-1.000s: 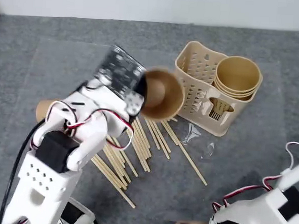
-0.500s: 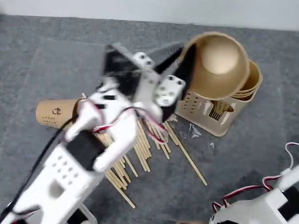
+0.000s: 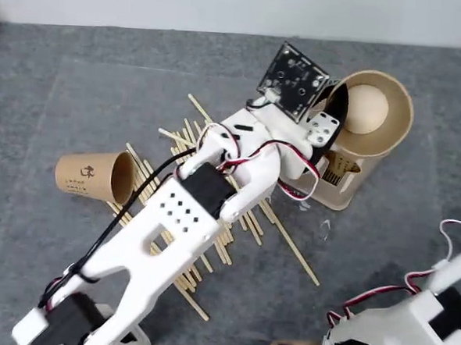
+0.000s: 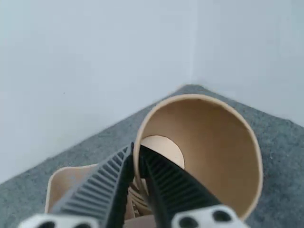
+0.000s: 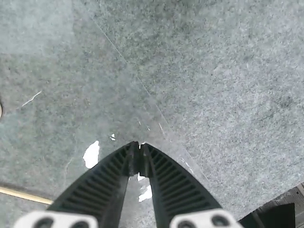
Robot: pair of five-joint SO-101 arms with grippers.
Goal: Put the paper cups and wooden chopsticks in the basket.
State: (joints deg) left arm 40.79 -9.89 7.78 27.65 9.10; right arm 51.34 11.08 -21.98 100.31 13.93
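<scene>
My left gripper (image 3: 333, 116) is shut on the rim of a brown paper cup (image 3: 373, 111), which hangs tilted over the right part of the beige slotted basket (image 3: 336, 187). In the left wrist view the gripper (image 4: 137, 159) pinches the cup (image 4: 209, 147) wall, with the basket (image 4: 66, 183) below. A second paper cup (image 3: 94, 176) lies on its side at the left. Several wooden chopsticks (image 3: 283, 237) are strewn on the mat under the left arm. My right gripper (image 5: 138, 147) is shut on nothing, low over the grey mat.
The right arm's white body (image 3: 409, 328) sits at the front right corner. A clear plastic wrapper (image 3: 322, 223) lies in front of the basket. One chopstick end (image 5: 23, 195) lies near the right gripper. A white wall borders the far edge.
The left arm has swung right and away with the cup, from above the chopstick pile to over the basket. The right arm has stayed still.
</scene>
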